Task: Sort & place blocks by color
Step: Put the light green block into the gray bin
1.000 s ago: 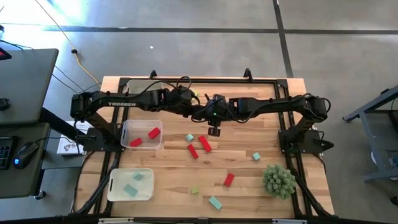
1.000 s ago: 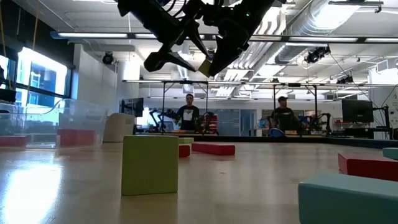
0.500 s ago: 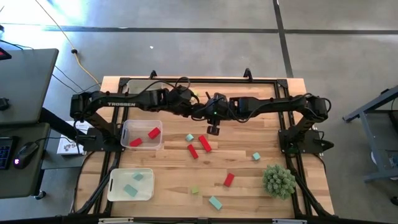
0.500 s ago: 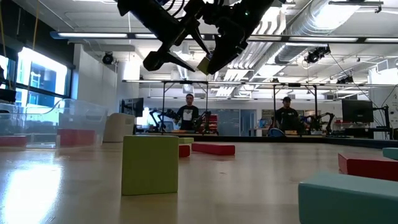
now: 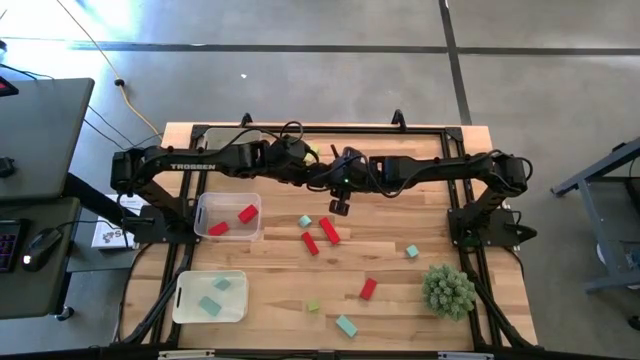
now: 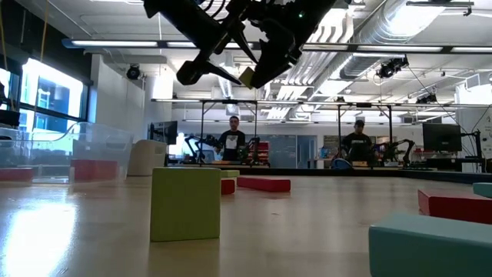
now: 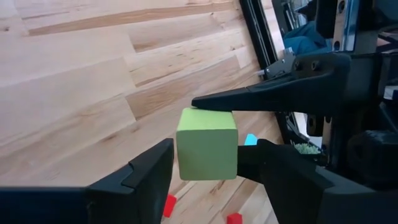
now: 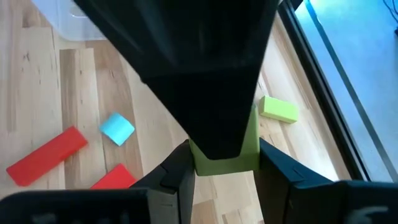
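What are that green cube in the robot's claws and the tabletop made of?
The yellow-green cube looks like matte painted wood or dense foam: flat colour, soft edges, no gloss, so hard to say which. The table looks like lightly finished butcher-block wood, with visible grain and joined planks.

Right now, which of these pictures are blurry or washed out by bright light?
Low view: the nearest teal block at the bottom edge is soft, and the windows behind glare white. Right wrist view: a big dark blurred shape hides most of the green block. High view: a sunlit patch bleaches the floor.
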You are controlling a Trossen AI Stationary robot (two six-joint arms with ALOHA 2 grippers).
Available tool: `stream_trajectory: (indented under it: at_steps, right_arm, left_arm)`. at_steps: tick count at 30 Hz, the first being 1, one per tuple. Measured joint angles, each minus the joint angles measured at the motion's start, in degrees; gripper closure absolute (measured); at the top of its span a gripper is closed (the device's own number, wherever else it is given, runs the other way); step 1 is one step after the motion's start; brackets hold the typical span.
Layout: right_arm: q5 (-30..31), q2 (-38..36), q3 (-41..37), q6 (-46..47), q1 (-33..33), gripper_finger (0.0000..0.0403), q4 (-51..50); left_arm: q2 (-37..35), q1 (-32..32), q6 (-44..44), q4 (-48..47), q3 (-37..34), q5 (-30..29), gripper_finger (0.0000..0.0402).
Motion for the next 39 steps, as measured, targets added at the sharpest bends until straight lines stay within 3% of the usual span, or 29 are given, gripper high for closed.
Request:
stream_trajectory:
  at_steps: [14, 18, 31, 39]
  right_arm:
    - [0.5, 0.2, 0.0, 0.0, 0.0, 0.0297, 0.0]
    - [0.7, 0.2, 0.0, -0.1, -0.1, 0.0297, 0.0]
    - [0.3, 0.2, 0.0, -0.2, 0.0, 0.0297, 0.5]
    - [2.0, 0.2, 0.0, -0.2, -0.1, 0.0297, 0.5]
  left_arm:
    - [0.1, 0.0, 1.0, -0.7, 0.0, -0.8, 0.0284]
    - [0.1, 0.0, 1.3, -0.7, 0.0, -1.0, 0.0295]
    - [0.0, 0.0, 3.2, -0.1, 0.0, -1.1, 0.0188]
    - [0.0, 0.3, -0.8, -2.6, 0.2, -1.1, 0.0168]
